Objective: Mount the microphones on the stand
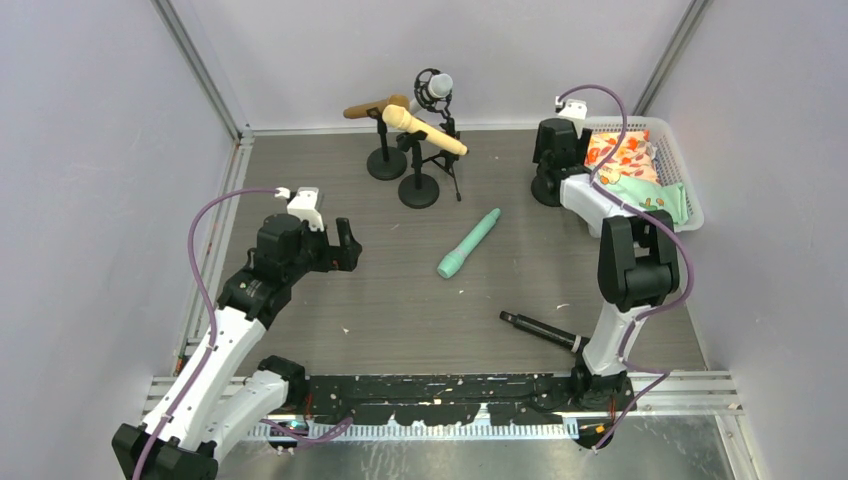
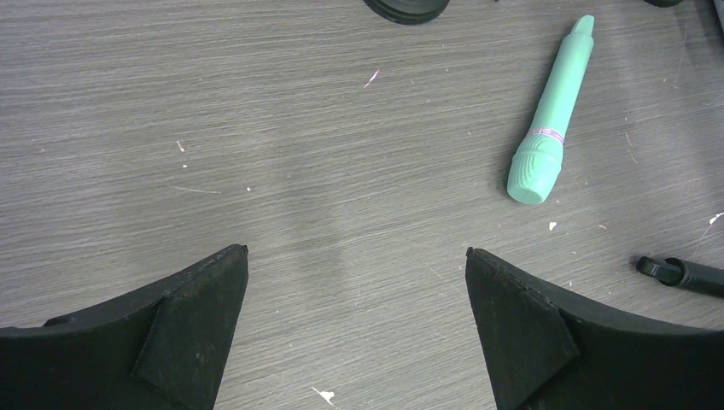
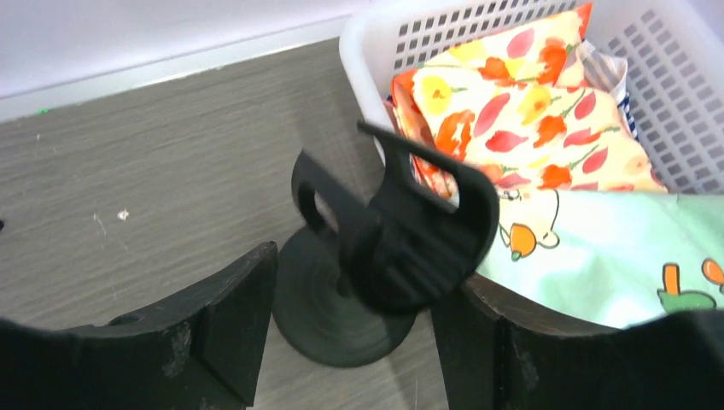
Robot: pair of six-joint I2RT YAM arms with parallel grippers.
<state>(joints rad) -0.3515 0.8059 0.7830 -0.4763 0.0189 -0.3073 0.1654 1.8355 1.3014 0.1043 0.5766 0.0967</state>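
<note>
Your right arm (image 1: 625,262) stretches toward the basket (image 3: 369,38), the right gripper (image 3: 359,278) partly open around the stand clip (image 3: 414,235); the left gripper (image 2: 357,256) hovers high, wide open, holding nothing.

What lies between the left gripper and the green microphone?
Only bare table. The top view shows the open stretch from the left gripper to the green microphone, and the left wrist view shows the same bare wood up close.
</note>
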